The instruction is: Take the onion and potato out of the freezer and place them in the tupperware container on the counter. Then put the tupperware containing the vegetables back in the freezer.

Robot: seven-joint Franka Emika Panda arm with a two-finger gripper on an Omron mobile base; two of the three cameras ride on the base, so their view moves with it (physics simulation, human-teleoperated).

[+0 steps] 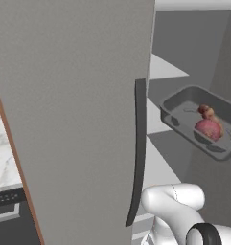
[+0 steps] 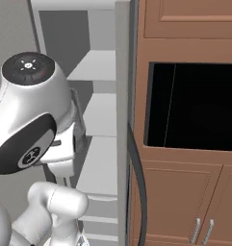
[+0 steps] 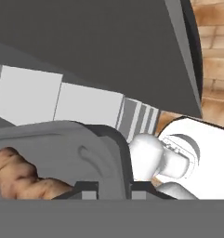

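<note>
The tupperware container (image 1: 184,111), with the onion (image 1: 208,128) and potato (image 1: 207,113) inside, is being held in front of the open freezer (image 1: 74,119); the gripper (image 3: 112,188) is clamped on its rim. Next, it is to be set on a shelf (image 1: 161,167).

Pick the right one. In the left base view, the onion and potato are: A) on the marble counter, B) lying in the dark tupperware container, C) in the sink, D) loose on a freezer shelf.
B: the onion and the potato both lie inside the tupperware container, which is held up in front of the open freezer rather than resting on a shelf.
</note>
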